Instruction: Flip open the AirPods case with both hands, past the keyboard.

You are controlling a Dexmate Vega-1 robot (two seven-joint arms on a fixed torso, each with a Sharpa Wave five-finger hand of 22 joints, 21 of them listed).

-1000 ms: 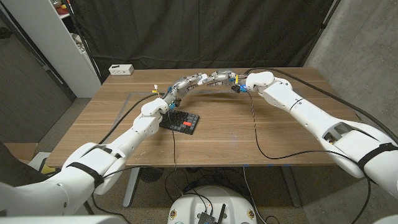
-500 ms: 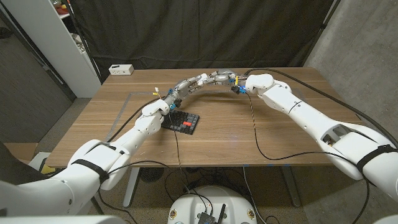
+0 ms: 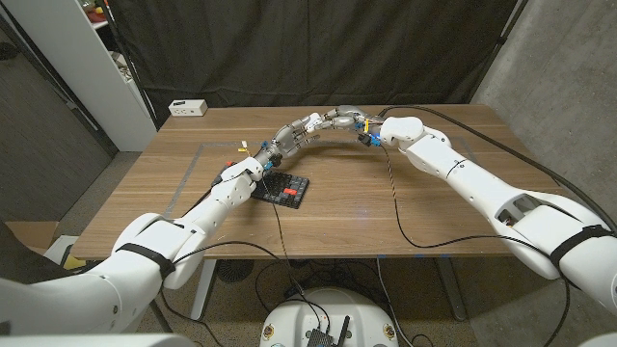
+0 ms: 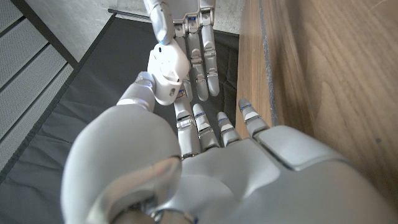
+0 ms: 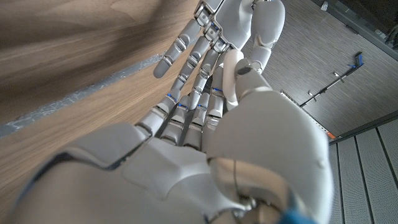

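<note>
The small white AirPods case point(image 4: 166, 70) is held up between the two hands, past the black keyboard point(image 3: 282, 187) with red keys. My left hand point(image 3: 292, 134) reaches over the keyboard and grips the case between thumb and fingers. My right hand point(image 3: 339, 120) comes in from the other side; its thumb tip point(image 4: 158, 17) presses on the case's upper end while its fingers point(image 4: 200, 53) lie stretched behind it. In the right wrist view the case point(image 5: 231, 64) shows beside my thumb point(image 5: 250, 76). I cannot tell whether the lid is open.
A white box point(image 3: 188, 108) stands at the table's back left corner. A black cable point(image 3: 396, 198) runs across the table point(image 3: 453, 207) under my right arm. Tape lines point(image 3: 198, 159) mark the left part. A grey cabinet point(image 3: 67, 67) stands at the left.
Both hands stay joined on the case at the same spot. My left forearm has shifted slightly forward over the keyboard.
</note>
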